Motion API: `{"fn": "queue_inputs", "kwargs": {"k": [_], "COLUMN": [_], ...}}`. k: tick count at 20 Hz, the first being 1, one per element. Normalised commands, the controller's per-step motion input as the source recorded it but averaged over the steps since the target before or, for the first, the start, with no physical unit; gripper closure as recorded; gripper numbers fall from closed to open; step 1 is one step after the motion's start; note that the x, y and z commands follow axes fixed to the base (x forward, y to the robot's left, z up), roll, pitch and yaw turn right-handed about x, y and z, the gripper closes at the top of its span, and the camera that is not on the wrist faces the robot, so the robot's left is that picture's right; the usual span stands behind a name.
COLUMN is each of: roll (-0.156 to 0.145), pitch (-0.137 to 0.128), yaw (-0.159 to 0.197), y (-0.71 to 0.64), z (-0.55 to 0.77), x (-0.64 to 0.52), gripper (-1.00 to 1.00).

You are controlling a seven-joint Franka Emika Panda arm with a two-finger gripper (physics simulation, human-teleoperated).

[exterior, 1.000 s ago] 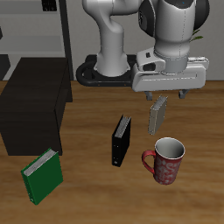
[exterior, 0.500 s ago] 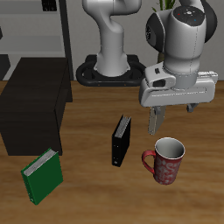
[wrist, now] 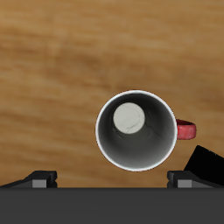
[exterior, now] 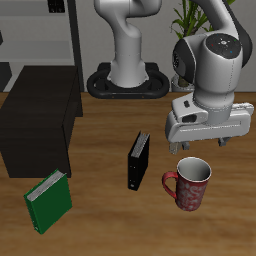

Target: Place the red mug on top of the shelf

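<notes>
The red mug [exterior: 190,184] stands upright on the wooden table near its front edge, with its handle pointing toward the black book. In the wrist view the red mug [wrist: 136,129] shows from straight above, with its whitish-grey inside and its handle [wrist: 185,130]. My gripper [exterior: 201,146] is open and empty, just above and slightly behind the mug. Its fingertips [wrist: 39,179] stand wider apart than the mug's rim. The shelf [exterior: 38,120], a large black cabinet with a flat top, stands across the table, well away from the gripper.
A black book [exterior: 138,160] stands upright beside the mug, on its handle side, and shows in the wrist view [wrist: 206,163]. A green book [exterior: 48,200] leans near the cabinet's front. A thin grey rack [exterior: 75,40] and the robot base [exterior: 125,85] are farther back.
My gripper has moved toward the table's front edge and lower, from over the grey book to just above the mug. The mug has not moved.
</notes>
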Motion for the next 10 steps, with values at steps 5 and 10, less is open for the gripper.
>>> {"fn": "queue_inputs", "kwargs": {"k": [5, 10], "roll": [-0.005, 0.011], "pitch": [0.003, 0.011], "yaw": [0.018, 0.003], "y": [0.12, 0.08], "z": [-0.26, -0.14], "x": [0.14, 0.05], "gripper": [-1.0, -1.0]}}
